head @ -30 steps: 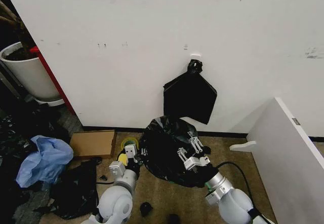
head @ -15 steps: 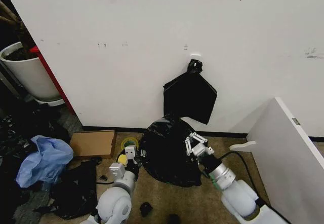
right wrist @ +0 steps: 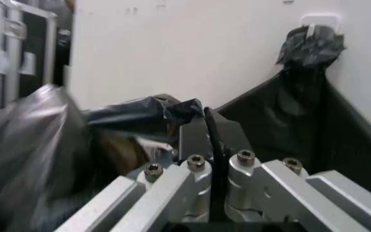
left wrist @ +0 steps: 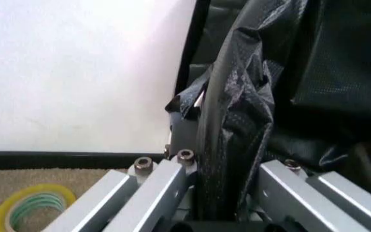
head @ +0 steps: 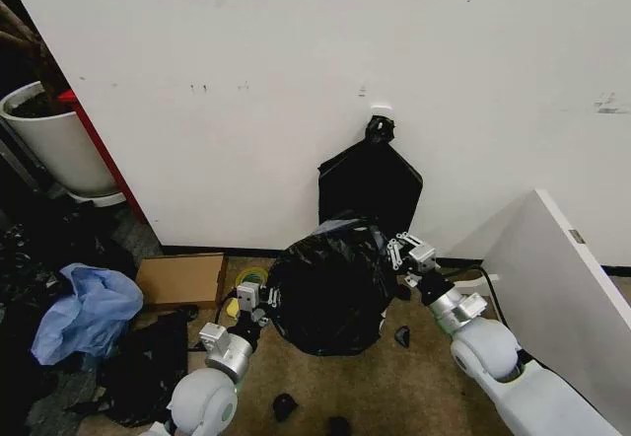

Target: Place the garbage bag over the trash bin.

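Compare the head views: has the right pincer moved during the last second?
Yes. The right pincer, shut on the garbage bag, has moved up and rightward, toward the hanging black bag on the wall, which has kept its place.

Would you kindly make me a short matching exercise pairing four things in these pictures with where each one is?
Things:
1. garbage bag
2. tape roll
3. planter
4. knotted bag

Places:
A. hanging on the wall
B. far left, by the red edge
C. between the left hand and right hand
D. flat on the carpet by the baseboard

Pairs: 1-C, 2-D, 3-B, 4-A
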{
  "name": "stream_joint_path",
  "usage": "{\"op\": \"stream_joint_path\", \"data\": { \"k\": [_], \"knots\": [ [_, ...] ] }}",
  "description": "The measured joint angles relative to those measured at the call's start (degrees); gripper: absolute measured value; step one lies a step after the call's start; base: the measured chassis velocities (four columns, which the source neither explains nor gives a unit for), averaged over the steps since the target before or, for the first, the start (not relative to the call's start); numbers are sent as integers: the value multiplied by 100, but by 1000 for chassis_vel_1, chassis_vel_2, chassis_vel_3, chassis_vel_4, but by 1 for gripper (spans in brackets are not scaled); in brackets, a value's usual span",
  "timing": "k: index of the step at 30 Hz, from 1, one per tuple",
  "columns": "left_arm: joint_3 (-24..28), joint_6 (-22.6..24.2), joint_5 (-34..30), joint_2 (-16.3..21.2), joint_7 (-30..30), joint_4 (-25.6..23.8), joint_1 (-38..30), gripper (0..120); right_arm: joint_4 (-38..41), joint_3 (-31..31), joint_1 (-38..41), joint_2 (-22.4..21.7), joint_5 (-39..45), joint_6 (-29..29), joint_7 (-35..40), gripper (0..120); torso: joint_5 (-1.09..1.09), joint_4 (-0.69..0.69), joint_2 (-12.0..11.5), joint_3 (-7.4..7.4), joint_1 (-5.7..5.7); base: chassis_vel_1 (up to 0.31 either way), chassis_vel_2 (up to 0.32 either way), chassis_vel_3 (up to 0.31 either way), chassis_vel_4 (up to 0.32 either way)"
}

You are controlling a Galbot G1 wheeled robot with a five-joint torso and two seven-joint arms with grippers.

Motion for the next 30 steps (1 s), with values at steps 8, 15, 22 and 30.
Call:
{"op": "stream_joint_path", "data": {
  "k": [8, 15, 22, 30],
  "knots": [
    [-76, 156, -741, 84, 177, -27, -117, 0, -282, 334, -234, -1, 641, 377, -1026, 0, 0, -2, 0, 0, 0, 0, 0, 0, 0],
    [-123, 249, -992, 120, 390, -92, -147, 0, -709, 357, -77, 163, 802, 539, -1024, 0, -1, -1, 0, 0, 0, 0, 0, 0, 0],
    [-290, 385, -1344, 140, 357, -235, -167, 0, -1145, 324, 84, 377, 902, 706, -1102, 0, 0, 0, 0, 0, 0, 0, 0, 0, 0],
    [-583, 800, -2022, 102, 131, -351, -254, 0, -1355, 243, -82, 567, 232, 878, -984, 0, 0, -1, 0, 0, 0, 0, 0, 0, 0]
  ]
}}
